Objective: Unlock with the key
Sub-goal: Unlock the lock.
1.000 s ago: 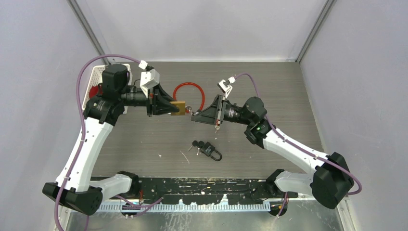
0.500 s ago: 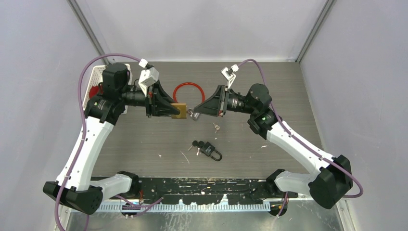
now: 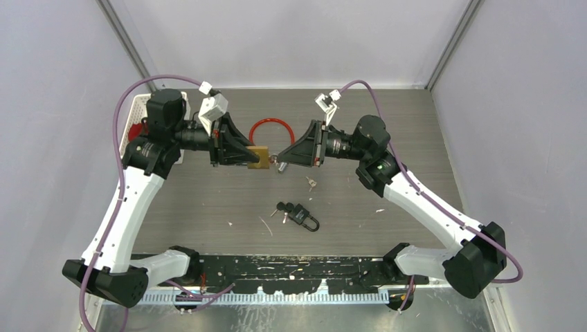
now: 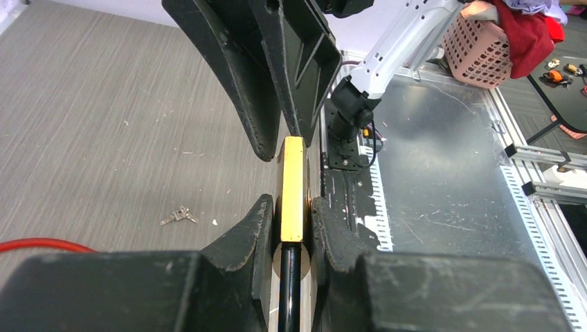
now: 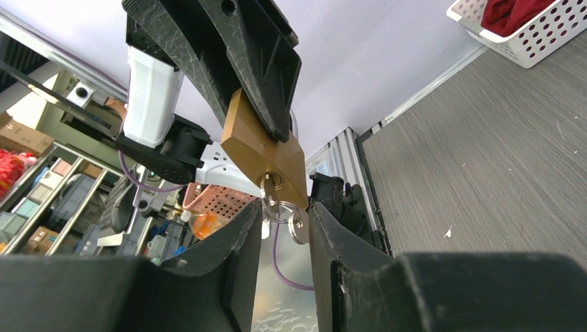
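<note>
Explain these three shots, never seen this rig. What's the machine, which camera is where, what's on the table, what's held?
Two robot arms are bolted at the near edge of a table, each ending in a two-finger gripper. The wide picture comes from a fixed camera above and behind them. The other two come from a camera on each wrist, looking along that arm's own fingers.

The left gripper is shut on a brass padlock, held off the table. A key sits in its keyhole. The right gripper has its fingers either side of the key's ring; whether they pinch it I cannot tell.

On the table lie a black padlock with keys, a small loose key bunch and a red loop. A white basket stands far left.
</note>
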`<state>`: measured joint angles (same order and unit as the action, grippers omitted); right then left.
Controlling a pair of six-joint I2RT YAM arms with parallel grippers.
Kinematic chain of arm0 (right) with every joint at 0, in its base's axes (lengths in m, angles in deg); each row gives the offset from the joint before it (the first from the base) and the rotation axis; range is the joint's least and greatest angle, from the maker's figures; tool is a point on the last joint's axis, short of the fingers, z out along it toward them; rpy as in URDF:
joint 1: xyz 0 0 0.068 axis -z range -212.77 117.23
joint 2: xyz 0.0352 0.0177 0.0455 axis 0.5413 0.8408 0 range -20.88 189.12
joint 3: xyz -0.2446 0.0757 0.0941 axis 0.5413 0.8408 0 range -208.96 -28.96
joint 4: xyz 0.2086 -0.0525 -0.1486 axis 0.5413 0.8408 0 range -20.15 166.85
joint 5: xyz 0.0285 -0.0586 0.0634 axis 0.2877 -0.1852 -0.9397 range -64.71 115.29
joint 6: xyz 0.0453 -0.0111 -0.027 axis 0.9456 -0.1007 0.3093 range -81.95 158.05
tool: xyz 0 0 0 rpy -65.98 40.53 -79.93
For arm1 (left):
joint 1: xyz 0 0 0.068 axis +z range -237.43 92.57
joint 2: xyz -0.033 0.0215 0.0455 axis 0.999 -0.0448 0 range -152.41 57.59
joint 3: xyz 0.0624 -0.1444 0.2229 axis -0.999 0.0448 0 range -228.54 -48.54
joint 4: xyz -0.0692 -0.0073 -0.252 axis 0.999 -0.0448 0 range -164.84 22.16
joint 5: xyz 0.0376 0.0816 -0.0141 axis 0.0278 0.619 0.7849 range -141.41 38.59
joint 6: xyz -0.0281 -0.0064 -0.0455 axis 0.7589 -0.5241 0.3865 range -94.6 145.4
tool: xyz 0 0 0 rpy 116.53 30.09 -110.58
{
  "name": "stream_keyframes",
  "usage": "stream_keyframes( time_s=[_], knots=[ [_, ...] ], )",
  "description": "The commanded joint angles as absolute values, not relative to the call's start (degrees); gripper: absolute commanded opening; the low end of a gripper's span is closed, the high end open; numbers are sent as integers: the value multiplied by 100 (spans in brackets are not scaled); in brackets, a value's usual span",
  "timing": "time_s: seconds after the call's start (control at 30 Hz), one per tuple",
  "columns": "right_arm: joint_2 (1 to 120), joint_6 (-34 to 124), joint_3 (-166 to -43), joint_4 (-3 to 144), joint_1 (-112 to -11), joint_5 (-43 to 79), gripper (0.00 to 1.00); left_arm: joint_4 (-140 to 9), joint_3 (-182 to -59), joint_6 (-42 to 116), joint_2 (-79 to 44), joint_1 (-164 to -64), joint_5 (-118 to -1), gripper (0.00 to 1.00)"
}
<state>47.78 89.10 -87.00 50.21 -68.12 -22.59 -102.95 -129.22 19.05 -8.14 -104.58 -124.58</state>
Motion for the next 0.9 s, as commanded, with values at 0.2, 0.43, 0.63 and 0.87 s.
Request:
stream_keyframes(
  time_s=[0.2, 0.43, 0.63, 0.87],
  knots=[
    [4888, 8951, -8852, 4430, -6994, -2273, 22, -9610, -13201, 2108, -762, -10467, -12696, 0],
    [4978, 8973, -8929, 4358, -7087, -2164, 22, -9599, -13146, 2118, -733, -10468, -12719, 0],
    [4853, 8308, -9189, 5343, -7074, -2154, 50, -9606, -13124, 2117, -695, -10471, -12732, 0],
    [4742, 7708, -9433, 6094, -6983, -2086, 47, -9617, -13133, 2126, -711, -10470, -12771, 0]
  ],
)
